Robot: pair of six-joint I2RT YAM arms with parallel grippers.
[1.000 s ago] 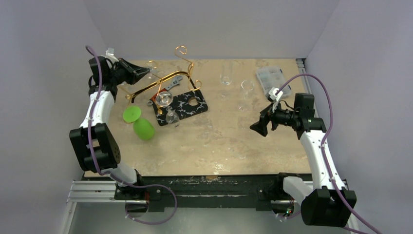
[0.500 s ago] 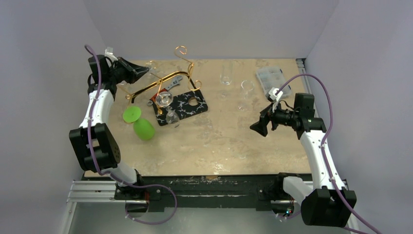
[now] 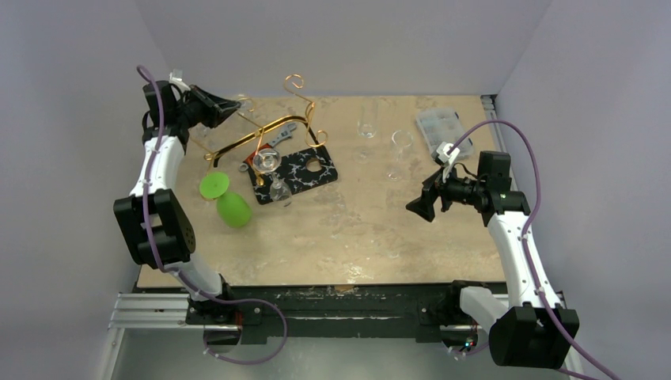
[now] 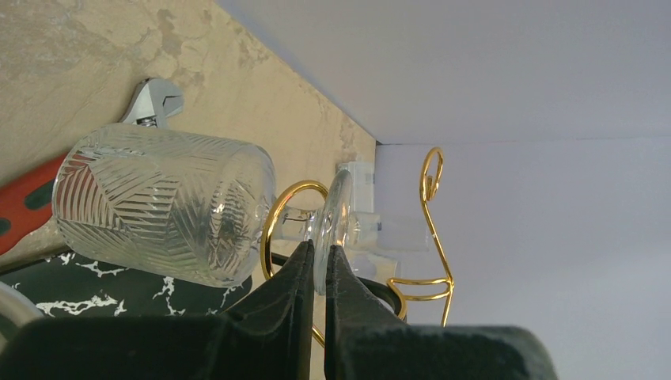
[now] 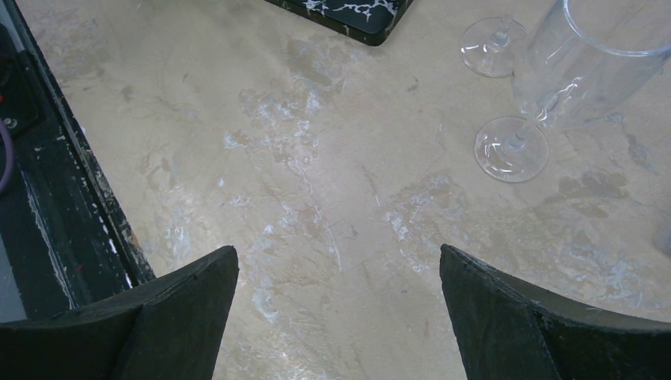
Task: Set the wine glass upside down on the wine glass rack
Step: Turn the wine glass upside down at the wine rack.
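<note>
**A:** ok so where's the wine glass [image 4: 166, 210] right now?

**B:** up off the table [image 3: 356, 229] at the far left corner, in the left gripper [image 4: 318, 249]. The jaws are pinched on the edge of its round foot. On the wrist cam it's a clear cut-pattern glass lying crosswise to the fingers, bowl out to one side.

**A:** and the rack?

**B:** the rack [image 3: 261, 133] is just right of that gripper, back-left on the table, its gold bar right beside the black board [image 3: 297, 178]. In the wrist view one gold loop lines up around the stem, between bowl and foot. Honestly can't tell if the stem is really through the loop or the loop is just behind it. Another gold scroll sticks up past the foot.

**A:** right arm?

**B:** the right gripper [image 5: 336, 253] hangs over bare table on the right side, jaws spread wide, well apart from the rack. Two clear glasses [image 5: 512, 149] stand just ahead of it.

**A:** other stuff around?

**B:** a green glass [image 3: 234, 210] is hanging upside down at the front left of the rack. A wrench [image 4: 154, 99] shows behind the wine glass's bowl on the wrist cam.
</note>
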